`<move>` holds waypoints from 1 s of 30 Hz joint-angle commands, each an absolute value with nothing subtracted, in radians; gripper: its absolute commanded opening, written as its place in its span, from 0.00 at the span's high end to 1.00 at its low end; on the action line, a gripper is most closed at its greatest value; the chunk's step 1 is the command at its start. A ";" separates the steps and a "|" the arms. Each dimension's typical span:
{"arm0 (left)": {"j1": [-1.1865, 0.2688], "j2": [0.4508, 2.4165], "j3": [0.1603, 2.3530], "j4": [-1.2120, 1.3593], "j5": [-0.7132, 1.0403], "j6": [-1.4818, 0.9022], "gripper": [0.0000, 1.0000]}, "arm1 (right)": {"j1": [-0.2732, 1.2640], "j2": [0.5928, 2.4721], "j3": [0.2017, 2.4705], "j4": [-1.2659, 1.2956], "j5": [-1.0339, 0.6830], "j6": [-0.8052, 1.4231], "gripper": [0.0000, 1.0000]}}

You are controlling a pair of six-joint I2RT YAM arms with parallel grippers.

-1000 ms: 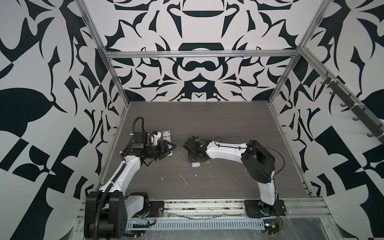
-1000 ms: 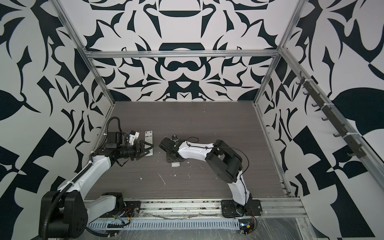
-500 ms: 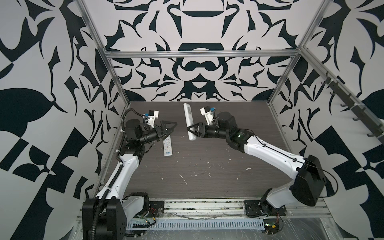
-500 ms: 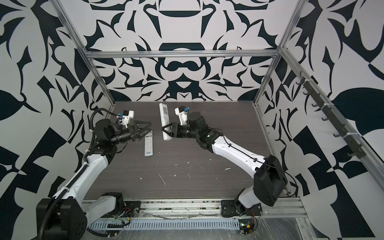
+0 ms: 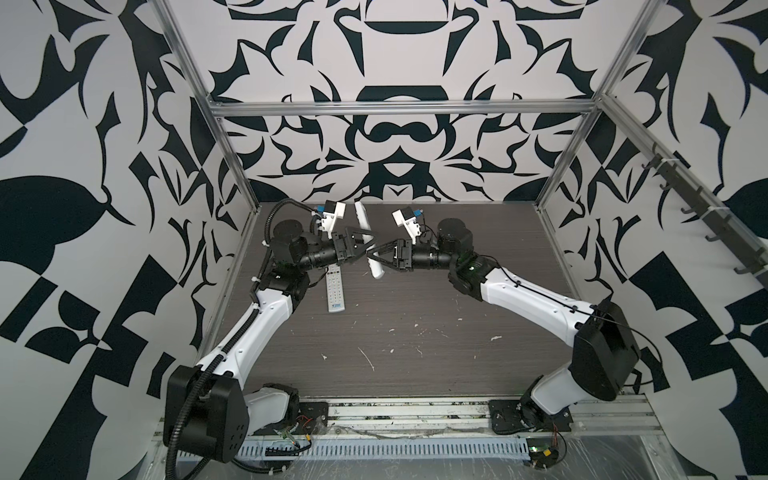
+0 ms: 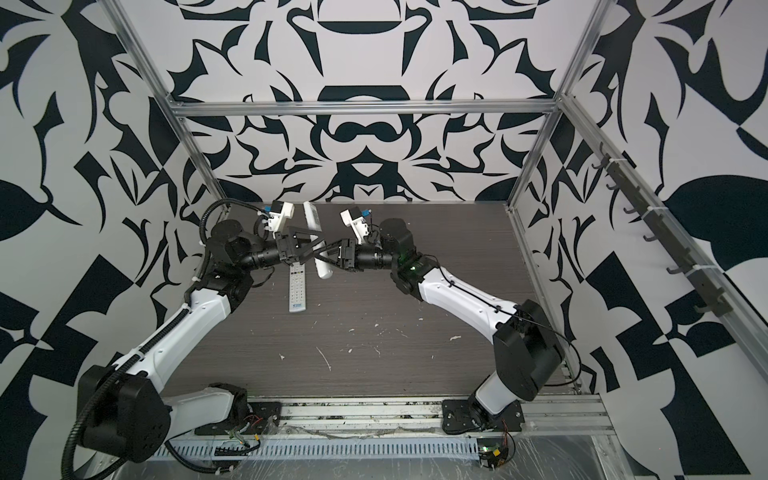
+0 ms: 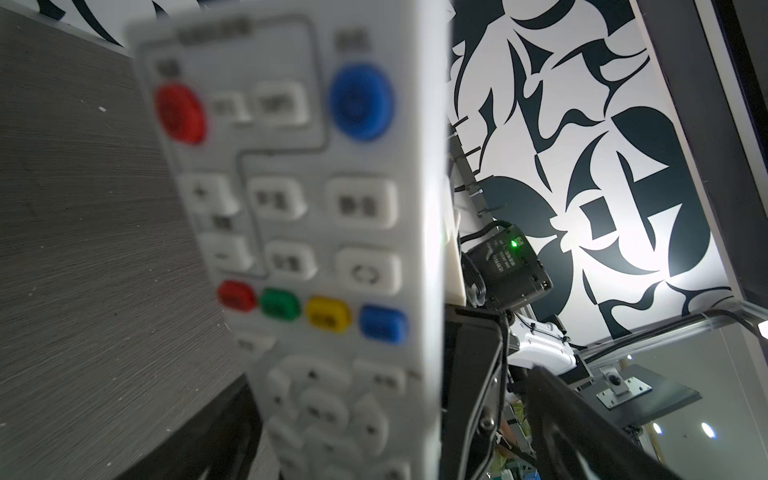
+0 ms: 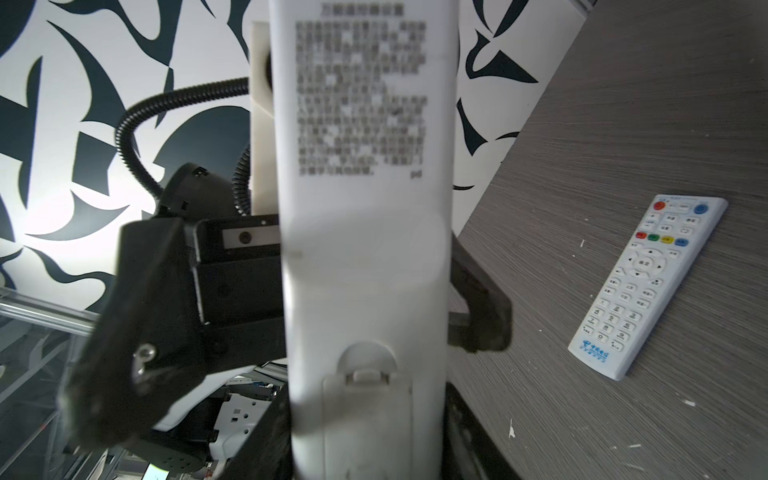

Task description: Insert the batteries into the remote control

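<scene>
Right hand: gripping long white plastic remote control low down, aloft, back cover shut | Left hand: wide, jaws either side of same remote | second white push-button remote: face up on dark worktop, beneath left hand.

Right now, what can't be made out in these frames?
- Batteries: none visible in any view; the held white plastic remote hides its compartment behind a shut-looking cover.
- Printed back text: blurred in right wrist view.
- Button labels: blurred in left wrist view.
- Left jaws touching that remote or not: too small in both top views.
- Its lower end: cut by both wrist views' edges.
</scene>
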State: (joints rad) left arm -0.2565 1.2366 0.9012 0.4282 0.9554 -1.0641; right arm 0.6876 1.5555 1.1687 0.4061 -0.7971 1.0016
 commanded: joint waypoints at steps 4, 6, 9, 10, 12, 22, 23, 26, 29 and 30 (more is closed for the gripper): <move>-0.281 1.266 0.964 0.483 0.933 -1.086 0.16 | 0.674 1.558 1.178 0.616 -0.927 1.092 0.94; -0.290 1.267 0.969 0.490 0.925 -1.088 0.26 | 0.667 1.568 1.173 0.654 -0.940 1.116 0.94; -0.306 1.311 0.977 0.507 0.921 -1.096 0.48 | 0.662 1.577 1.174 0.676 -0.959 1.127 0.95; -0.310 1.316 0.980 0.511 0.921 -1.099 0.55 | 0.660 1.577 1.170 0.675 -0.957 1.125 0.94; -0.310 1.317 0.970 0.530 0.909 -1.109 0.68 | 0.653 1.573 1.160 0.675 -0.957 1.120 0.92; -0.339 1.344 1.105 -0.092 0.504 -0.847 0.89 | 0.576 1.317 1.173 -0.226 -0.505 0.584 0.12; -0.341 1.364 1.124 -0.168 0.464 -0.826 0.89 | 0.573 1.288 1.175 -0.307 -0.416 0.535 0.09; -0.366 1.455 1.171 -0.312 0.370 -0.795 0.84 | 0.566 1.223 1.182 -0.510 -0.174 0.434 0.01; -0.434 1.561 1.276 -0.487 0.240 -0.731 0.83 | 0.566 1.174 1.179 -0.620 -0.022 0.398 0.00; -0.458 1.603 1.312 -0.530 0.201 -0.716 0.82 | 0.566 1.152 1.170 -0.642 0.022 0.392 0.00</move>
State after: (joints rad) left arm -0.4038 1.5333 1.2427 -0.2737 0.3721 -0.8131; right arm 0.5625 1.1816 1.1515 -0.4255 -0.2333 0.5144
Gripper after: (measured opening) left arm 0.521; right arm 0.994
